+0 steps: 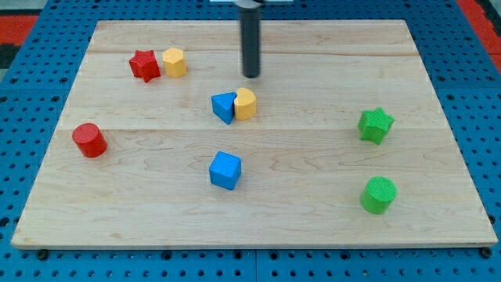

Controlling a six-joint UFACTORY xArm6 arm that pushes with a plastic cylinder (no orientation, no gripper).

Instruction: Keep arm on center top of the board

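Observation:
My tip [250, 76] rests on the wooden board [313, 157] near the centre of its top part. It stands just above a blue triangular block [224, 106] and a yellow block [245, 103], which touch each other, with a small gap between them and the tip. A red star block [145, 65] and a yellow hexagonal block [174, 62] sit together to the tip's left.
A red cylinder [89, 139] lies at the view's left. A blue cube [225, 170] sits below the middle. A green star block [375, 124] and a green cylinder [379, 194] are at the view's right. Blue pegboard [470, 94] surrounds the board.

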